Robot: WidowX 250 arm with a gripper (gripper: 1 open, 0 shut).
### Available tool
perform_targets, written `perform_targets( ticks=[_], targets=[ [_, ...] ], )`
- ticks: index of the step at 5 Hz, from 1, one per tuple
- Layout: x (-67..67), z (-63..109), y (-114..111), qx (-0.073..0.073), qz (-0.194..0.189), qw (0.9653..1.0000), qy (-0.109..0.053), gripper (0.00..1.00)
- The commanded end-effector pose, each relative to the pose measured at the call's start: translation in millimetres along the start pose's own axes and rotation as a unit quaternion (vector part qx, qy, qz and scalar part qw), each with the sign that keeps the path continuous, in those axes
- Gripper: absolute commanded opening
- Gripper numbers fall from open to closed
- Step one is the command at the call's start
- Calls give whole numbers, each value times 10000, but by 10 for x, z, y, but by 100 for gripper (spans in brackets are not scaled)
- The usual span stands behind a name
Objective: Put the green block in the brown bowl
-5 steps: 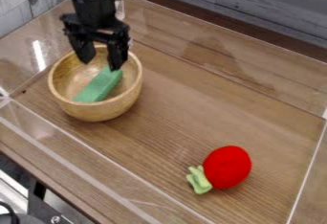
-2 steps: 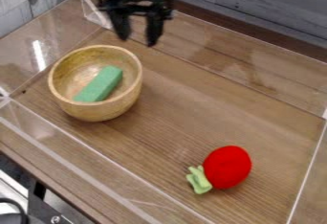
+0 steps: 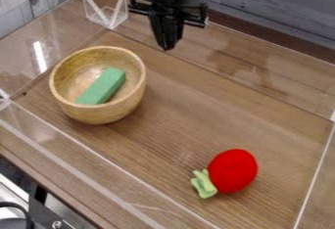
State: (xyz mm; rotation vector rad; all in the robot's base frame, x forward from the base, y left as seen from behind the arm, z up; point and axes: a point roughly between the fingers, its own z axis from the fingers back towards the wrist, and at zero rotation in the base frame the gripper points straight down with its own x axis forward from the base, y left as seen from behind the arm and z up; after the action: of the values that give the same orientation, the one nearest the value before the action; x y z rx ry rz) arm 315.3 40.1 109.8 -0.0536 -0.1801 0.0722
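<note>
Inside the brown bowl [image 3: 96,84], my reference point for every entry below, I log one green block [image 3: 101,84]: mint green, flat and elongated, lying tilted on the bowl's inner slope with its upper end toward the far right wall and its lower end toward the near left. Nothing is gripping it.

Bowl: round, light wood with thick walls and visible grain, standing upright on the wooden table [image 3: 210,115], in the left part of the surface.

Gripper [image 3: 167,43]: black, up and to the right of the bowl, beyond its far rim and clear of it, pointing almost straight down. I read its two fingers as pressed together into a single narrow tip, with nothing between them. Its tip hangs above the table, not over the bowl's opening.

Strawberry toy [image 3: 230,171]: round, red, with small green leaves at its lower left, lying on the table well apart from the bowl, toward the near right.

Clear plastic walls [image 3: 39,133]: these enclose the table surface; the near-left wall runs just beside the bowl's near side, and I cannot tell whether they touch.

Grey plank wall [image 3: 281,13]: behind the table, far from the bowl, at the upper right.
</note>
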Motion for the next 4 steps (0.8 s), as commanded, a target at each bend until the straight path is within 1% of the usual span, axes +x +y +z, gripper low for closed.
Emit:
perform_targets(
  ticks=[1,3,4],
  targets=[
    [23,13,39,96,169,9997,-142,0],
    [22,-108,8,211,520,9984,-84,0],
    [29,-102,78,181,280,9994,-24,0]
  ],
)
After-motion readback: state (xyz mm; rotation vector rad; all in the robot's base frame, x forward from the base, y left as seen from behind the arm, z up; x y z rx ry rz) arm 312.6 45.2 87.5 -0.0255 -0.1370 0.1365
